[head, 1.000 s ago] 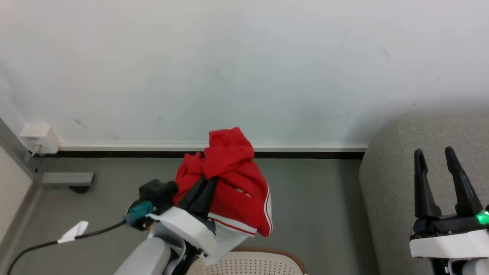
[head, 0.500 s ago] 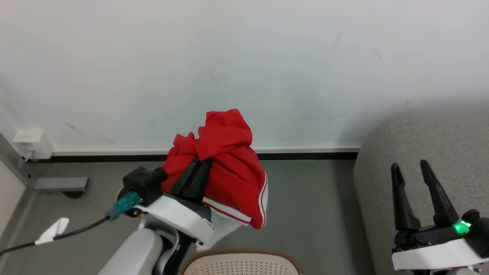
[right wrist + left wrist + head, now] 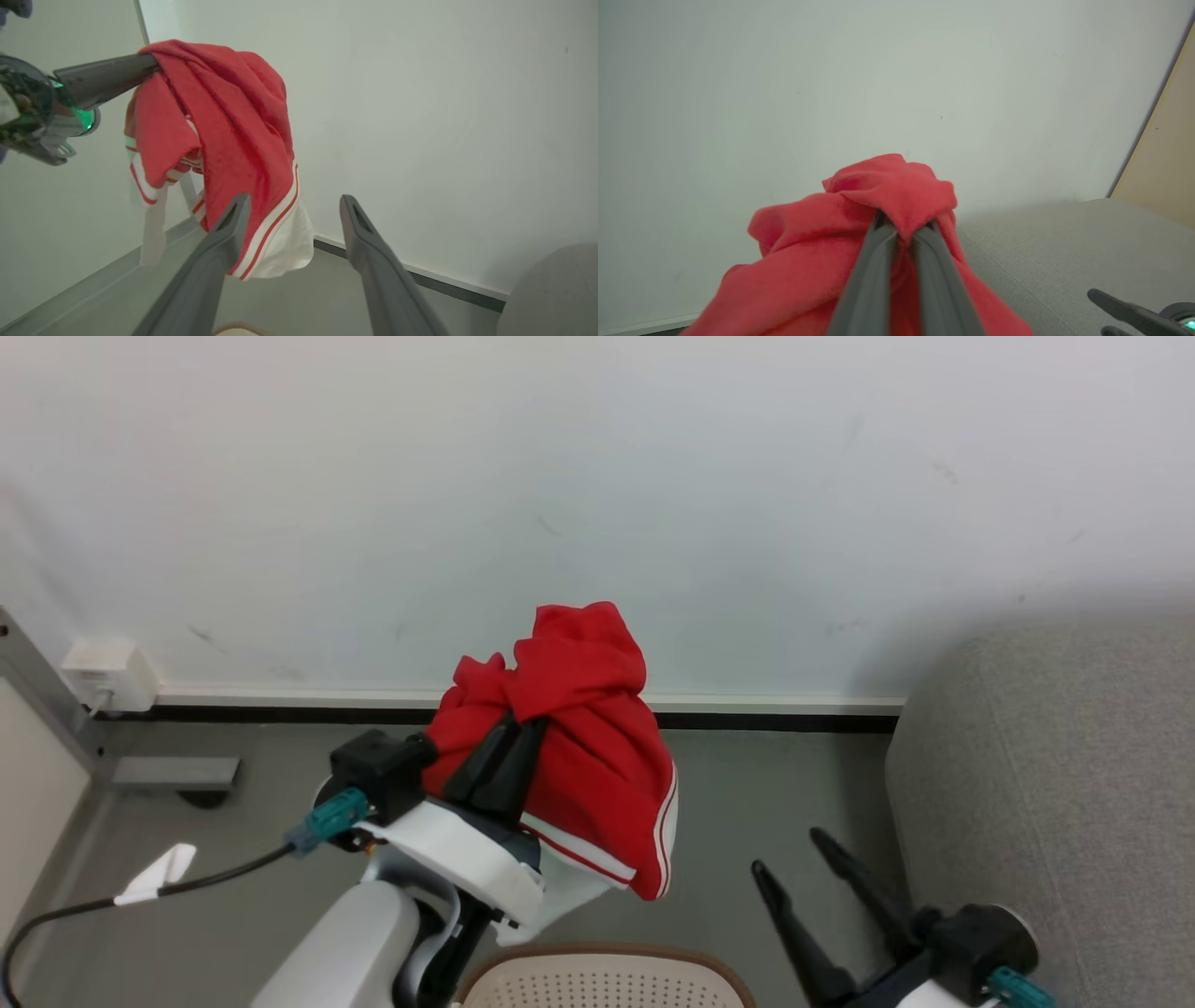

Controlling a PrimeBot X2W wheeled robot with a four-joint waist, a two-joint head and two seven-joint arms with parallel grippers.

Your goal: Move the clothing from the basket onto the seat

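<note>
My left gripper (image 3: 526, 721) is shut on the clothing (image 3: 588, 747), a bright red garment with white panels and thin white stripes, held up in the air above the basket (image 3: 607, 980). The fabric drapes over both closed fingers (image 3: 882, 261) and hangs down to the right. The right wrist view shows the same clothing (image 3: 233, 126) dangling from that gripper (image 3: 152, 63). My right gripper (image 3: 790, 851) stands open and empty at the lower right, fingers (image 3: 224, 242) spread, between the basket and the seat (image 3: 1046, 784). The cream perforated basket shows its brown rim and part of its perforated surface at the bottom edge.
A pale wall with a dark skirting board (image 3: 766, 719) runs behind. A white wall socket (image 3: 103, 672) and a grey bracket (image 3: 173, 773) sit at the left. A black cable (image 3: 140, 896) trails from my left wrist over the grey floor (image 3: 775, 803).
My right gripper has swung down and left, off the seat's front to the floor area beside the basket, still open. The left gripper has raised the clothing slightly. The camera has shifted a little.
</note>
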